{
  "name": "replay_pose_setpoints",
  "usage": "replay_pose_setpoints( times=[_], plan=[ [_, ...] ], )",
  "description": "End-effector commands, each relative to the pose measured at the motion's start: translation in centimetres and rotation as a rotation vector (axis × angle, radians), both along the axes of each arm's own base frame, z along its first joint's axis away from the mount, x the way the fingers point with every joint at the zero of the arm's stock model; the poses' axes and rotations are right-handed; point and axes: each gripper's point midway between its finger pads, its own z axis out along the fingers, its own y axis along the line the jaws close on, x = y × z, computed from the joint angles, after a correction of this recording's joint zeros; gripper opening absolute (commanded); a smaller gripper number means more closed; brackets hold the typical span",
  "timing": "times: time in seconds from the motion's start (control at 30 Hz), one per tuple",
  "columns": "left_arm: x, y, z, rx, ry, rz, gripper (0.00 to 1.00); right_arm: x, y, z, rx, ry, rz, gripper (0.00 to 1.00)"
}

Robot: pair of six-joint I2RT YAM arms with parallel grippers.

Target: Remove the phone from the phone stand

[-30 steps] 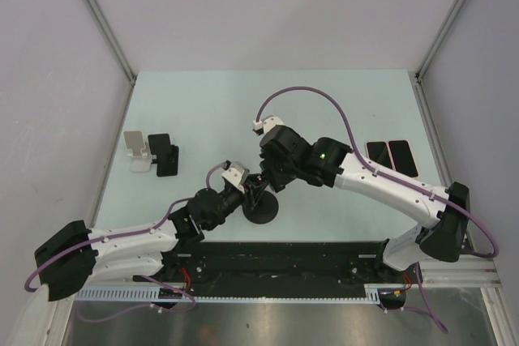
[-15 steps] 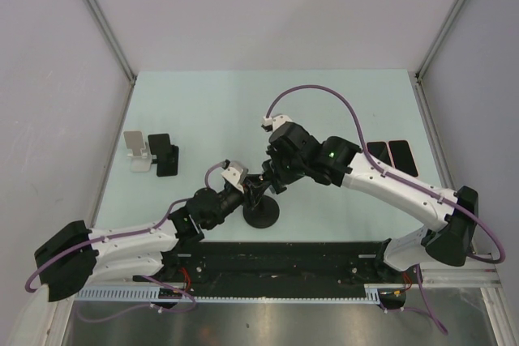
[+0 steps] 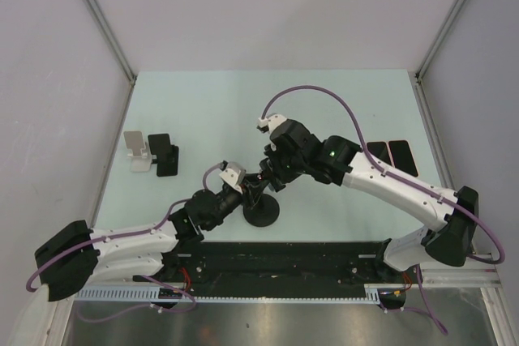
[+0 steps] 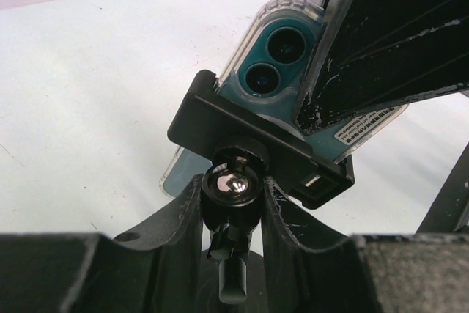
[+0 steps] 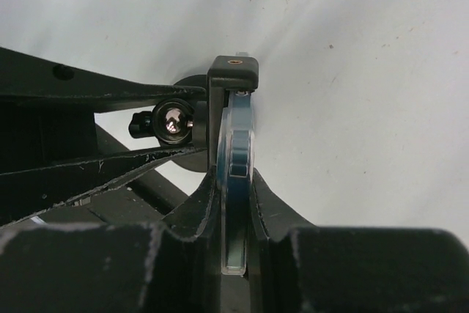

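The black phone stand (image 3: 262, 215) stands on its round base near the table's front middle. My left gripper (image 3: 246, 191) is shut on the stand's ball-joint neck (image 4: 234, 185), with a finger on each side (image 4: 233, 181). A teal phone (image 4: 282, 56) in a clear case, with two camera lenses, sits in the stand's black clamp (image 4: 256, 144). My right gripper (image 3: 271, 177) is shut on the phone's edge. In the right wrist view the phone (image 5: 236, 144) shows edge-on between my right gripper's fingers (image 5: 236, 181), its far end still in the clamp (image 5: 233, 71).
A white stand (image 3: 136, 151) and a black stand (image 3: 164, 155) sit at the table's left. Two dark phones (image 3: 377, 151) (image 3: 403, 157) lie flat at the right. Grey walls enclose the table.
My right gripper has stayed in place, still gripping the phone. My left gripper has stayed on the stand's neck.
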Motion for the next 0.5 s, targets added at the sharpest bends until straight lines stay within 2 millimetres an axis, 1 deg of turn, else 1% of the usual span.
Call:
replay_pose_setpoints(
  times=[0.0,0.03,0.07,0.1,0.13,0.23,0.37,0.4,0.47],
  plan=[
    [1.9,3.6,-2.6,0.138,-0.049,0.147,0.23,0.3,-1.7,1.1,-0.103,-0.103,0.057,0.00],
    [1.7,3.6,-2.5,0.149,-0.068,0.131,0.35,-0.1,-1.2,1.1,-0.099,-0.098,0.082,0.00],
    [1.7,3.5,-2.4,0.153,-0.082,0.122,0.39,-0.2,-0.9,0.8,-0.104,-0.092,0.093,0.00],
    [1.4,3.3,-1.8,0.142,-0.106,0.101,0.43,-0.3,-0.7,0.8,-0.103,-0.091,0.100,0.00],
    [1.3,3.4,-1.8,0.163,-0.134,0.090,0.49,-0.5,-0.5,0.7,-0.104,-0.085,0.113,0.00],
    [1.1,3.2,-1.5,0.197,-0.188,0.058,0.52,-1.0,0.0,0.4,-0.117,-0.074,0.143,0.00],
    [0.8,2.7,-1.5,0.237,-0.238,0.013,0.62,-1.7,0.7,0.3,-0.129,-0.061,0.173,0.00],
    [0.8,2.5,-1.1,0.238,-0.253,0.007,0.64,-1.7,0.8,0.1,-0.132,-0.056,0.174,0.00],
    [0.8,2.0,-1.3,0.270,-0.279,-0.023,0.65,-1.9,0.9,0.0,-0.134,-0.049,0.182,0.00]
  ],
)
